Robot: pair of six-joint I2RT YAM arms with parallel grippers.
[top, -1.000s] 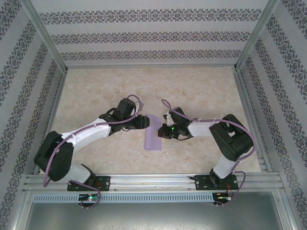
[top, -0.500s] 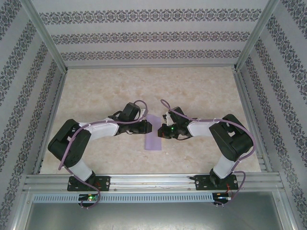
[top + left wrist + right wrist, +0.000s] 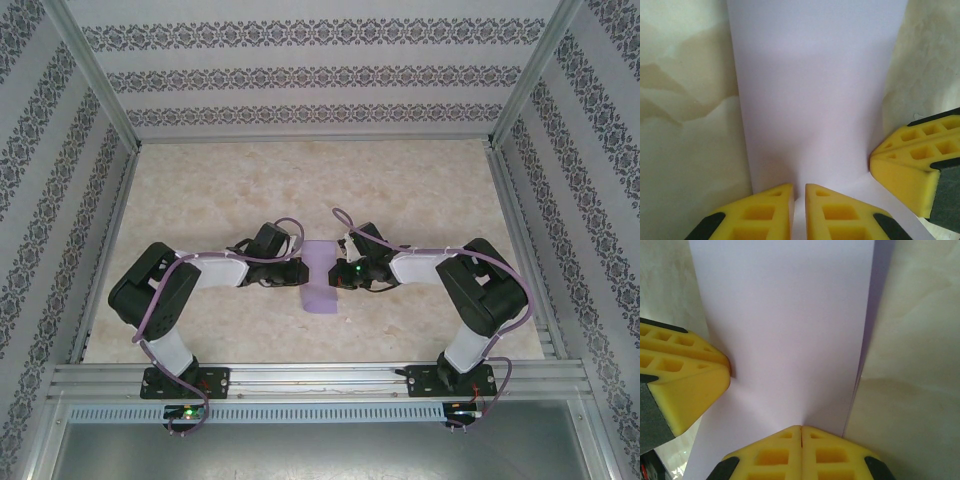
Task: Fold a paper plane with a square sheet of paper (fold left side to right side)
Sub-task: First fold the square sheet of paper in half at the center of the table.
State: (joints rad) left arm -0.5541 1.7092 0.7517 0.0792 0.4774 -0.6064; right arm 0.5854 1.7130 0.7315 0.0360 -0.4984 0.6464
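The square sheet of paper (image 3: 320, 280) lies on the table folded in half, a narrow lavender strip between my two grippers. My left gripper (image 3: 299, 272) rests on its left edge. In the left wrist view the paper (image 3: 815, 90) runs away from the left gripper (image 3: 799, 192), whose yellow tips stand a thin slit apart with nothing between them. My right gripper (image 3: 337, 274) sits on the strip's right side. In the right wrist view the right gripper (image 3: 801, 429) is shut, tips down on the paper (image 3: 785, 315). Each wrist view shows the other gripper's fingers (image 3: 912, 160) (image 3: 685, 380) touching the sheet.
The beige marbled tabletop (image 3: 420, 190) spreads all round the paper. Metal frame rails (image 3: 320, 378) run along the near edge and the sides, with patterned walls (image 3: 310, 70) beyond.
My left arm has drawn its elbow back and dropped lower, bringing the gripper down onto the paper's left edge with its jaws narrowing. The right arm has stayed put.
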